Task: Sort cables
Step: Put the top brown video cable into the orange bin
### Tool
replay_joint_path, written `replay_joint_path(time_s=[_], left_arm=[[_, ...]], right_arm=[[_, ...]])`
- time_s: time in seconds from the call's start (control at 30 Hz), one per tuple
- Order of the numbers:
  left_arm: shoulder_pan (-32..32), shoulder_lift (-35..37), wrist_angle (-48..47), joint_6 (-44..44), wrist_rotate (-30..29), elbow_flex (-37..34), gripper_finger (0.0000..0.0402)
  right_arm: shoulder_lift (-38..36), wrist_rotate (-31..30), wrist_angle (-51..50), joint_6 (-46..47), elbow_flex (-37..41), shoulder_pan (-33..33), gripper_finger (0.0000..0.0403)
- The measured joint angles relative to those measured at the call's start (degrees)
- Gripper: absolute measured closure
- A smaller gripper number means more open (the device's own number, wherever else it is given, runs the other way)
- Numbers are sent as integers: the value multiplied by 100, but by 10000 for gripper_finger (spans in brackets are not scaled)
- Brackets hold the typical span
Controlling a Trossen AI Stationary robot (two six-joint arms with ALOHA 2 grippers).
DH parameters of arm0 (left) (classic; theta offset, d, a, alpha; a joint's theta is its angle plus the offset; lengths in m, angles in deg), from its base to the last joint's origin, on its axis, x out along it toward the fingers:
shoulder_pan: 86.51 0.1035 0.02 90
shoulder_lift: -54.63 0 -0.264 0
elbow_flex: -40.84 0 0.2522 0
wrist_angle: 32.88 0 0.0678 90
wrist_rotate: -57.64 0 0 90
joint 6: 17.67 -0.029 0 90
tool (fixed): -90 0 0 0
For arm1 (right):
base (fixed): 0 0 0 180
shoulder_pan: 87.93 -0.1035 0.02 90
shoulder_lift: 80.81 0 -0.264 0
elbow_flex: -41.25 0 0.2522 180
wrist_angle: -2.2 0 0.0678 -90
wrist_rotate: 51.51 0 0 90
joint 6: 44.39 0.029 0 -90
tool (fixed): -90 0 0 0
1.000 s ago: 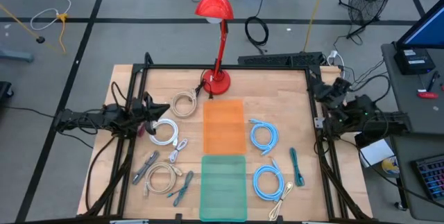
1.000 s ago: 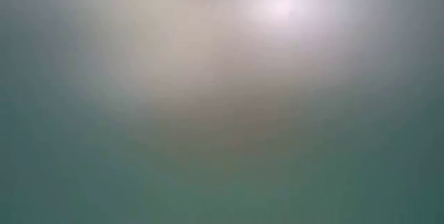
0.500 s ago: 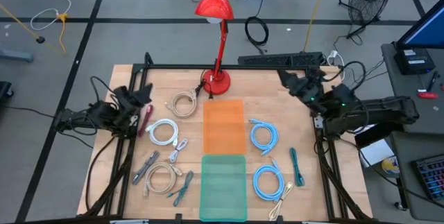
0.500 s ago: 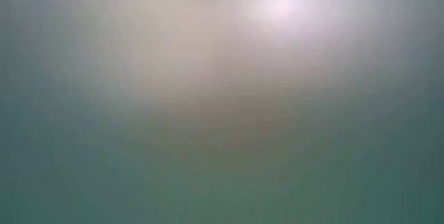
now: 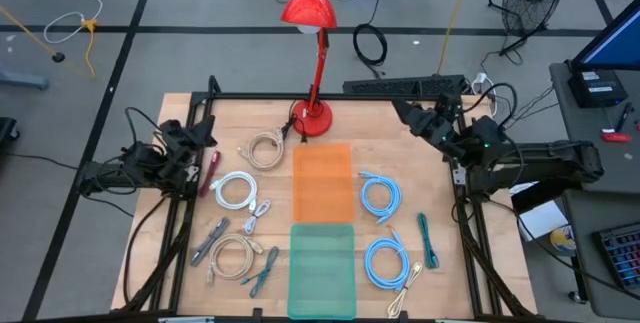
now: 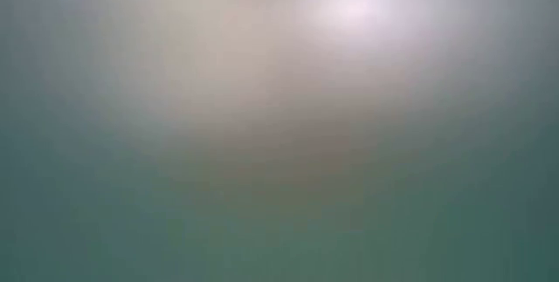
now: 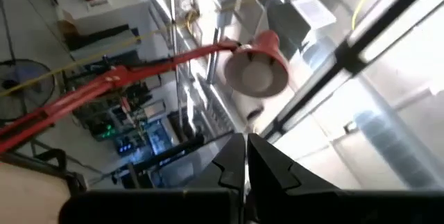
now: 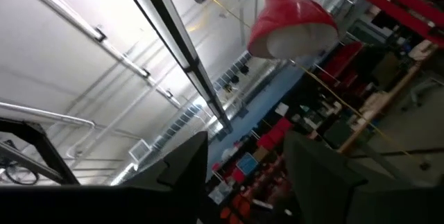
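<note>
Several small cables lie flat on the wooden table (image 5: 400, 153). There are a beige coil (image 5: 265, 149), a white coil (image 5: 233, 190), two light-blue coils (image 5: 380, 195) (image 5: 385, 263), another beige coil (image 5: 232, 255), and short grey (image 5: 210, 240), white (image 5: 258, 213) and green (image 5: 428, 240) bundles. My left gripper (image 5: 203, 133) (image 7: 246, 161) is shut and empty at the table's left edge, tipped upward. My right gripper (image 5: 405, 113) (image 8: 246, 168) is open and empty over the far right corner, also pointing up.
An orange mat (image 5: 323, 181) and a green mat (image 5: 322, 269) lie in the table's middle. A red lamp (image 5: 312, 118) stands at the far edge. A dark red bundle (image 5: 213, 173) lies near the left frame. The low view shows only a blur.
My left gripper has drawn back from above the white coil toward the table's left edge and tipped upward. My right arm has unfolded from the right edge, and its gripper has swung toward the table's far edge and the lamp.
</note>
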Motion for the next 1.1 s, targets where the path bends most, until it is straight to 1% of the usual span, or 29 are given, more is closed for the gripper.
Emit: replay_joint_path(time_s=[0.1, 0.2, 0.4, 0.5, 0.63, 0.73, 0.83, 0.97, 1.0, 1.1], left_arm=[[189, -175, -776, -219, 453, 671, 382], [323, -674, -1828, -612, 871, 1496, 382], [478, -2375, -3884, -1451, 1621, 3035, 382], [572, -3235, -4723, -1829, 1938, 3616, 382], [791, -4143, -5566, -2196, 2316, 4224, 382], [974, -4634, -6075, -2541, 2361, 4590, 382], [1208, -4966, -6445, -2953, 2199, 4819, 382], [1497, -5223, -6762, -3363, 1597, 4853, 382], [1563, -5286, -6790, -3379, 1515, 4855, 382], [1772, -5452, -6985, -3398, 1528, 4857, 382]], right_arm=[[0, 0, -369, 75, 0, 38, 221], [0, -1, -682, 149, 0, 64, 222], [0, -7, -911, 155, 0, 69, 224], [0, -2, -922, 152, 0, 69, 221], [-2, 158, -1006, 151, 0, 21, 221], [0, 409, -1239, 185, 0, 19, 221], [-2, 632, -1555, 355, 0, 19, 220], [0, 896, -2100, 468, 0, 16, 220], [0, 902, -2235, 471, 0, 14, 220], [0, 883, -2575, 565, 0, -18, 220]])
